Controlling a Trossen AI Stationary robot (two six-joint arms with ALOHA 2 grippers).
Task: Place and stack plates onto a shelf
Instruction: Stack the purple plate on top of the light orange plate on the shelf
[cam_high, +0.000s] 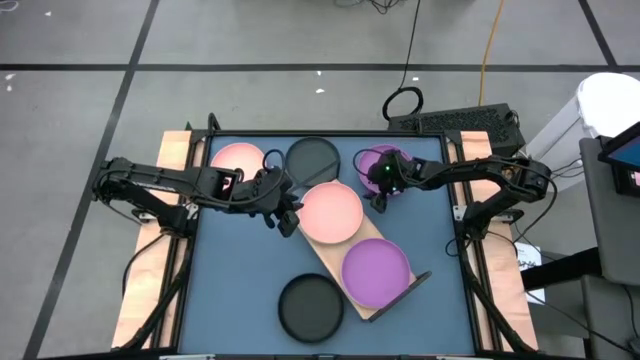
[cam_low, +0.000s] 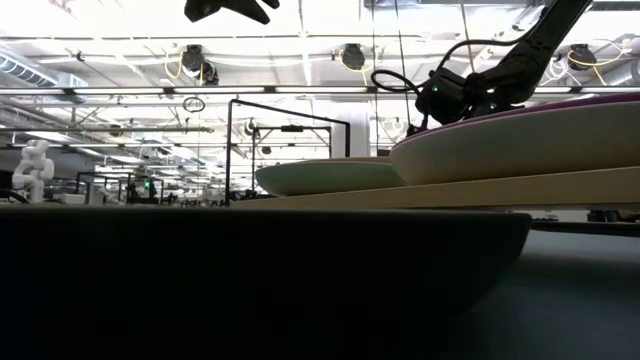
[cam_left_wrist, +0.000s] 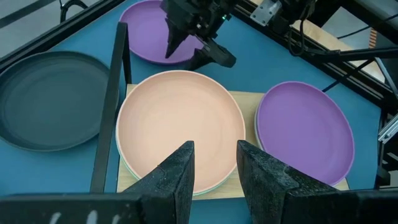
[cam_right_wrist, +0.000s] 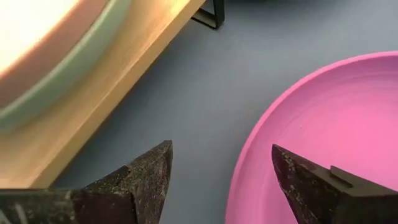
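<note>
The wooden shelf (cam_high: 322, 250) lies slantwise on the blue table. On it a pink plate (cam_high: 332, 212) (cam_left_wrist: 180, 124) rests on a pale green plate (cam_left_wrist: 122, 160), and beside them sits a purple plate (cam_high: 376, 272). My left gripper (cam_high: 285, 218) (cam_left_wrist: 214, 146) hovers open over the pink plate's left rim. My right gripper (cam_high: 381, 203) (cam_right_wrist: 221, 149) is open above the near rim of another purple plate (cam_high: 372, 157) (cam_right_wrist: 323, 124), which lies flat on the table. One finger stands over that plate, the other outside its rim.
A black plate (cam_high: 311, 307) (cam_low: 250, 280) lies near the table's near edge. Another black plate (cam_high: 313, 158) and a pink plate (cam_high: 237, 160) lie along the far edge. The shelf's black wire frame (cam_left_wrist: 109, 106) stands up at its far end.
</note>
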